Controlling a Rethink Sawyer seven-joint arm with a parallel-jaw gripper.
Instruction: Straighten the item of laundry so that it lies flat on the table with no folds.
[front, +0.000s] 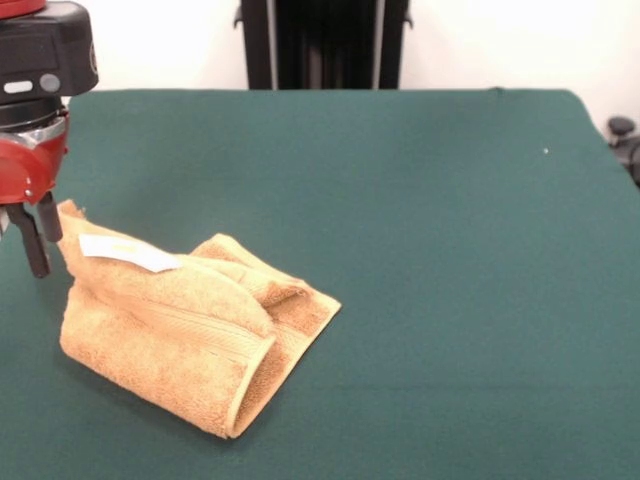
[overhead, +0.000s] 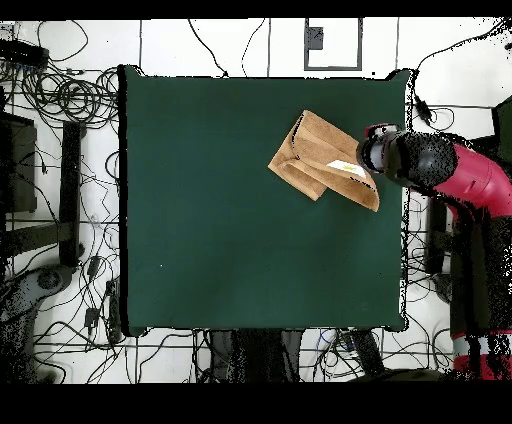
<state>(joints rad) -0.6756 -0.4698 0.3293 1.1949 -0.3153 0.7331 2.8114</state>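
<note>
A folded orange-tan terry towel (front: 185, 325) on the dark green felt table (front: 450, 250); the red-black gripper (front: 25, 240), apparently unclenched at its nine-o'clock corner, should pinch only one layer.

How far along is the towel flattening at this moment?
Nothing looks done yet: the towel lies folded over itself near one edge of the table, white tag on top. In hand: the gripper hangs open beside the towel's corner, holding nothing. Left: grasping an edge and spreading it flat.
</note>
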